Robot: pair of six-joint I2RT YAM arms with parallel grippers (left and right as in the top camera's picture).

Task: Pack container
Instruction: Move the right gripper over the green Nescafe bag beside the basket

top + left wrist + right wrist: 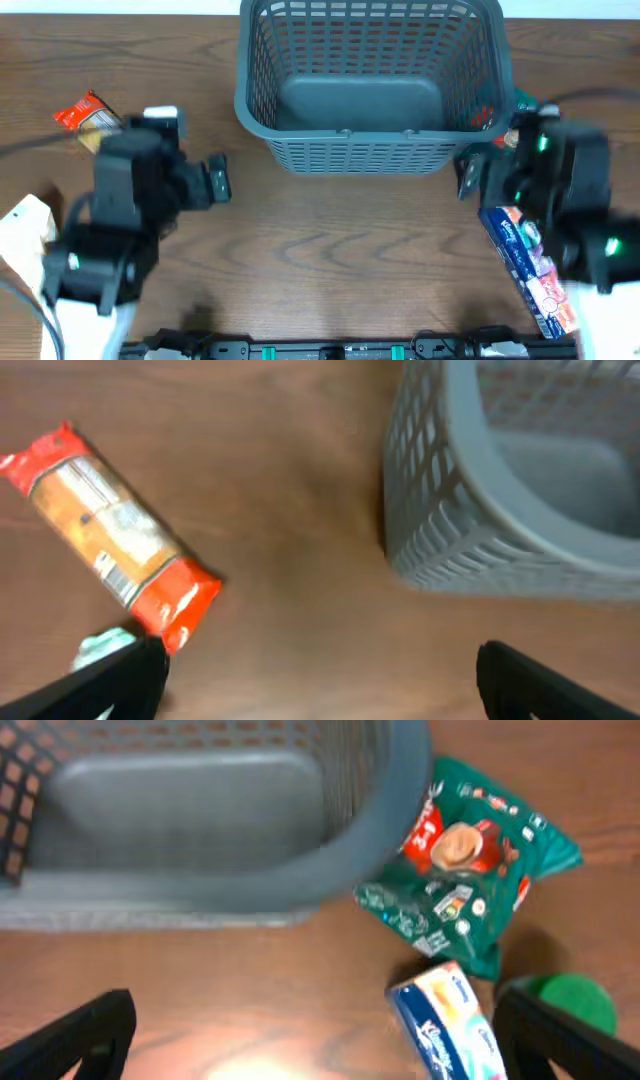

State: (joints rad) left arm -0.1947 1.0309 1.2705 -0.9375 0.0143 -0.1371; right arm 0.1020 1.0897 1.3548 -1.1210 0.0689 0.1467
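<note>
Black fingers on both sides are spread wide, nothing gripped: left pincer [320, 685] and right pincer [320, 1042]. Easiest grab imo is the red-orange snack pack [110, 535], at 10 o'clock in the left wrist cam, lying diagonal on the desk [290, 560]. Turn the wrist so the fingers cross its narrow side. Then the container [370, 150], at 12 o'clock on the desk, looks empty, so lift well over the rim b4 dropping. The green pouch [470, 870] hugs the wall between 2 and 3 o'clock in the right cam, awkward.
</note>
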